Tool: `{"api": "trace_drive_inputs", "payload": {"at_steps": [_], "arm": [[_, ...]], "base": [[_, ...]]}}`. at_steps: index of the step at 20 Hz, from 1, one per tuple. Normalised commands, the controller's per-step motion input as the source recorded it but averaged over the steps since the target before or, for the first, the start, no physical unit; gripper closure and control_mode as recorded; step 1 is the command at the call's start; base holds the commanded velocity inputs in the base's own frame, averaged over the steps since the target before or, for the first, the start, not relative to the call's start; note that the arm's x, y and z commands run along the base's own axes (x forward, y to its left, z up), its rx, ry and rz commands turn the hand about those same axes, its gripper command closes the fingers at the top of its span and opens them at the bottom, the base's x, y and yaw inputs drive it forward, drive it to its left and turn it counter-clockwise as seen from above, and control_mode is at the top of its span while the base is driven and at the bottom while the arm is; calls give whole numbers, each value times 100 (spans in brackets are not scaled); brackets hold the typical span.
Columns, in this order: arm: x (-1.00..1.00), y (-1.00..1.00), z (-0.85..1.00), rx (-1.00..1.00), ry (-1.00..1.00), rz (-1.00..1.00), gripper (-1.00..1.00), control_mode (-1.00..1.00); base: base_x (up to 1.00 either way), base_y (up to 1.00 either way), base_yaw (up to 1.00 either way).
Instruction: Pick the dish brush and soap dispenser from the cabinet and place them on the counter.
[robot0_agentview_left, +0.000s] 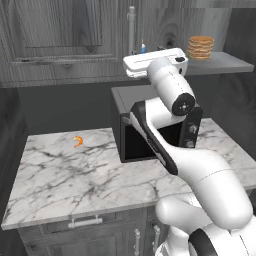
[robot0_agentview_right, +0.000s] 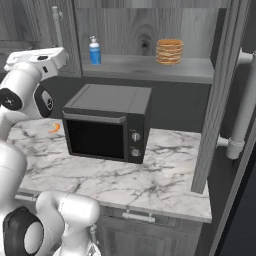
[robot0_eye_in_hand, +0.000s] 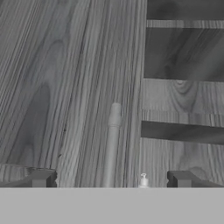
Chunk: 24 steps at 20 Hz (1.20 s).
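Note:
The soap dispenser (robot0_agentview_right: 94, 51), a small blue bottle with a white pump, stands at the left end of the grey shelf (robot0_agentview_right: 150, 68) inside the cabinet (robot0_agentview_left: 55, 40). In the left base view the soap dispenser (robot0_agentview_left: 143, 48) peeks out just above my white hand (robot0_agentview_left: 155, 62). My gripper (robot0_eye_in_hand: 111, 179) is open, with nothing between its fingertips (robot0_eye_in_hand: 41, 178), and faces the closed left door and its silver bar handle (robot0_eye_in_hand: 113, 144). The pump top (robot0_eye_in_hand: 143, 180) shows low between the tips. The dish brush is out of view. The marble counter (robot0_agentview_left: 65, 180) lies below.
A black microwave (robot0_agentview_right: 107, 122) stands on the counter under the shelf. A stack of tan discs (robot0_agentview_right: 169, 51) sits on the shelf to the right. The right cabinet door (robot0_agentview_right: 220, 100) hangs open. A small orange item (robot0_agentview_left: 78, 141) lies on the counter's left.

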Motion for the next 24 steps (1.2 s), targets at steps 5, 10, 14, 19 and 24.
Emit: {"api": "trace_drive_inputs", "payload": {"at_steps": [5, 10, 14, 19, 24], "arm": [[18, 0, -4, 0, 0, 0, -100, -100], [18, 0, -7, 0, 0, 0, -100, -100], [20, 1, -8, 0, 0, 0, -100, -100], [21, 4, -7, 0, 0, 0, -100, -100], [19, 15, 0, 0, 0, -1, -100, -100]], "base": [[0, 0, 0], [0, 0, 0], [0, 0, 0], [0, 0, 0], [0, 0, 0]]}}
